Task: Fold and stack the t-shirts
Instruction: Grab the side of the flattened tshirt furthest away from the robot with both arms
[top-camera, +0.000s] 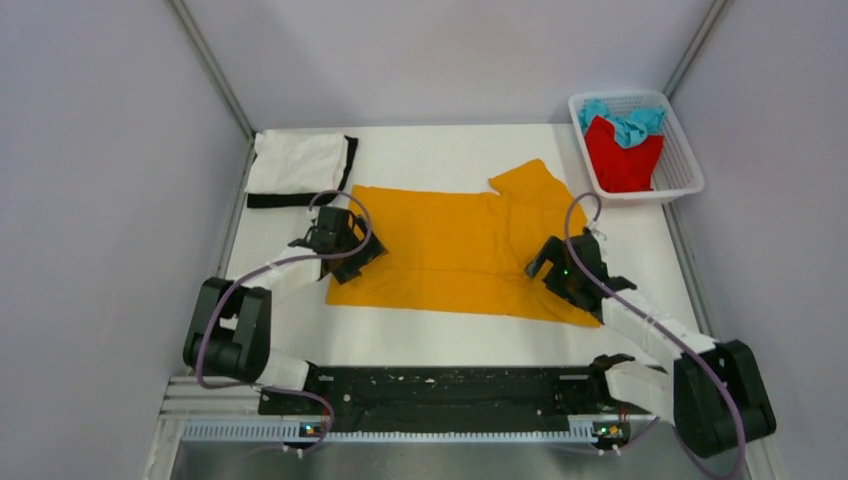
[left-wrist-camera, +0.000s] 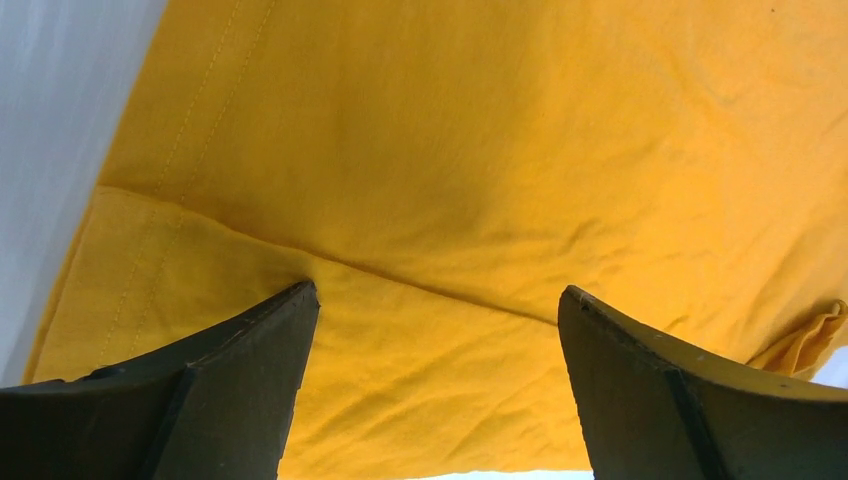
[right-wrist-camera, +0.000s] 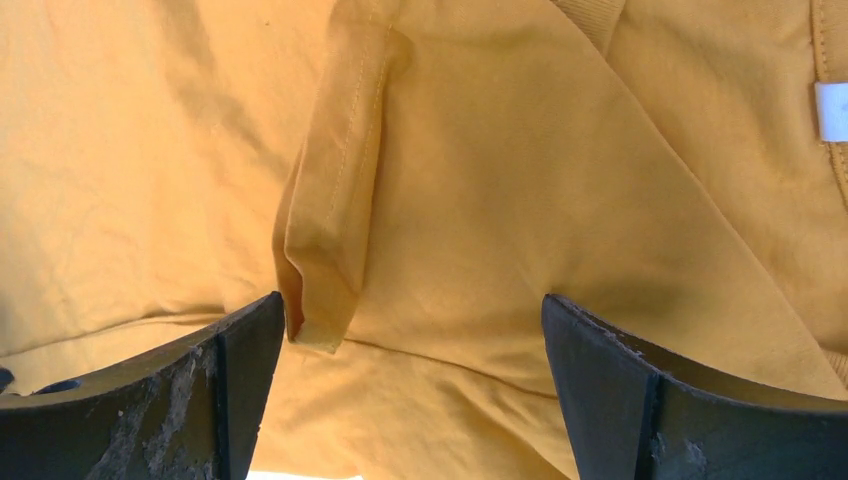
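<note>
The orange-yellow t-shirt (top-camera: 450, 245) lies spread flat mid-table, its near part folded over in a long strip. My left gripper (top-camera: 345, 250) is open, its tips pressed on the shirt's left end over the fold line (left-wrist-camera: 440, 290). My right gripper (top-camera: 560, 270) is open on the shirt's right end, next to a folded sleeve (right-wrist-camera: 330, 250). A folded white t-shirt (top-camera: 298, 163) lies on a folded black t-shirt (top-camera: 300, 197) at the back left. The red t-shirt (top-camera: 622, 155) and teal t-shirt (top-camera: 625, 122) are crumpled in the basket.
A white mesh basket (top-camera: 685, 160) stands at the back right corner. The table cover (top-camera: 440, 335) is white. Metal frame posts rise at both back corners. A black rail (top-camera: 440, 390) runs along the near edge between the arm bases.
</note>
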